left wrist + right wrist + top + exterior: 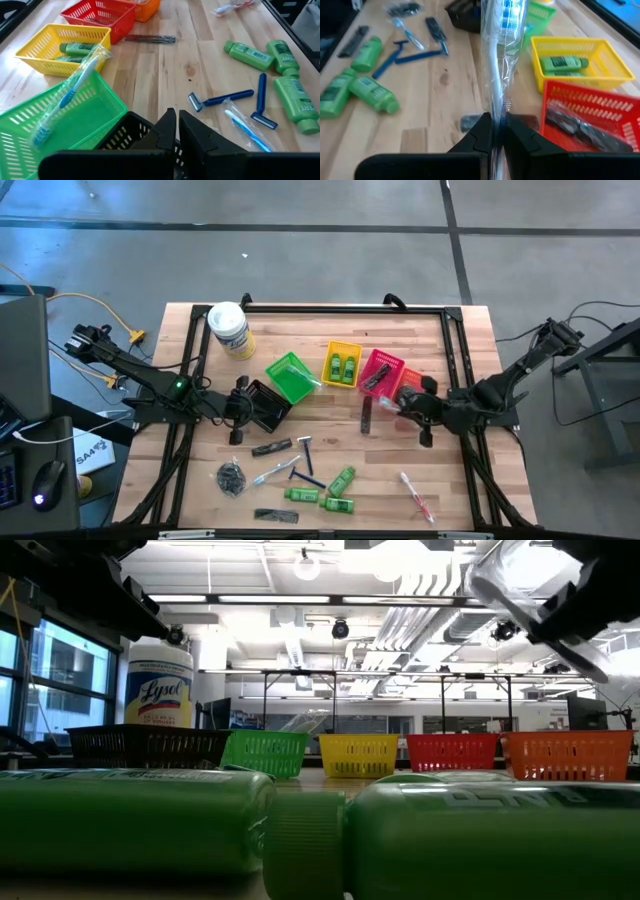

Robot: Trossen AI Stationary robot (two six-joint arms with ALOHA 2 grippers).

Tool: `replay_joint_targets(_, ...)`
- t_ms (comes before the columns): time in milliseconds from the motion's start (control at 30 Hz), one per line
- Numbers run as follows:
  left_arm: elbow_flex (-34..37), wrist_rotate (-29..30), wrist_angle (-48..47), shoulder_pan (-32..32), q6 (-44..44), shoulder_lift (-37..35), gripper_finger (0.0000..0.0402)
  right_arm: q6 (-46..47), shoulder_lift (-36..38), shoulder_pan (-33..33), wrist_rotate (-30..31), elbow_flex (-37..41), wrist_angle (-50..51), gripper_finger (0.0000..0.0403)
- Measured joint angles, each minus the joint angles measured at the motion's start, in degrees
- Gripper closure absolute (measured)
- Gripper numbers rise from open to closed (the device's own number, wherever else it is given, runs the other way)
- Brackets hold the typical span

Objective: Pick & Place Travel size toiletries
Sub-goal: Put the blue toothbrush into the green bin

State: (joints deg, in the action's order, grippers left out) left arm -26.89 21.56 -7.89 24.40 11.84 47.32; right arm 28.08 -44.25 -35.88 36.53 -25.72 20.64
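My right gripper [408, 406] is shut on a clear-wrapped toothbrush [496, 60], raised over the table in front of the red basket [380, 370]. My left gripper [240, 402] is shut with nothing between its fingers and hovers by the black basket [125, 135]. Another wrapped toothbrush [70, 95] leans on the green basket's [290, 377] rim. Two green bottles [344, 366] lie in the yellow basket. Dark combs [580, 127] lie in the red basket. Green bottles [338, 482], blue razors [305, 460], combs [272, 447], a mesh bundle [232, 477] and toothbrushes [415, 495] lie loose on the table's near half. My right gripper pinches the wrapped toothbrush between its two fingers near the handle end [495, 117]. The brush runs forward beyond the fingertips, its blue-bristled head [510, 12] farthest out. It is lifted clear of the table.
A white-lidded tub with a yellow label [230, 330] stands at the far left. An orange basket [412, 380] sits beside the red one. A black frame [330, 308] borders the table. One comb [366, 415] lies just near of the baskets.
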Motion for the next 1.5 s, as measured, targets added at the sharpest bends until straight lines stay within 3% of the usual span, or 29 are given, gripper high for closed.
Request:
replay_joint_targets(467,0.00,0.00,-0.15,0.00,0.00,-0.01,0.0384,1.86,0.00,-1.71,0.75,2.02,1.08,0.0383)
replay_joint_targets(867,0.00,0.00,-1.30,0.01,0.00,0.01,0.0384,-0.92,0.75,-2.01,1.93,8.35,-7.59,0.0382)
replay_joint_targets(1500,0.00,0.04,0.37,0.00,-3.02,0.03,0.0384,-4.10,0.74,-2.01,1.99,8.44,-9.72,0.0382)
